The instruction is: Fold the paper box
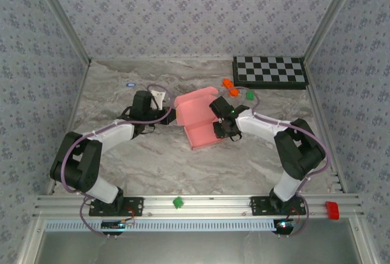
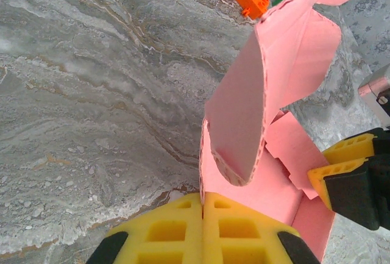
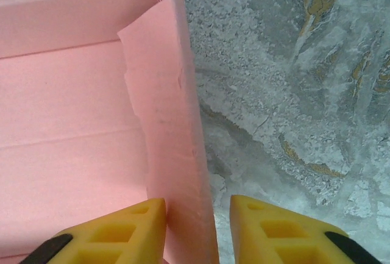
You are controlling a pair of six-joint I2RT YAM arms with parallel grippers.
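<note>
I see 1 paper box (image 1: 196,116), salmon pink and half formed, lying about mid worktop (image 1: 158,160) between the 2 arms. In the left wrist view one flap of it stands up and curls over. The left gripper (image 1: 170,116) is at the box's left edge. In its own cam the 2 yellow fingers (image 2: 164,230) are pressed together w/ the card edge pinched between them. The right gripper (image 1: 219,128) is at the right side of the box. Its 2 fingers (image 3: 122,230) are apart, astride 1 upright side wall; the wall touches one finger and there is a gap to the other. Near the far right corner is 1 checkerboard (image 1: 270,71). Between it and the box I count 1 small orange block (image 1: 228,83) and 1 green block (image 1: 250,95). On the front rail (image 1: 213,202) there is 1 green piece (image 1: 178,202) and 1 red piece (image 1: 331,210).
</note>
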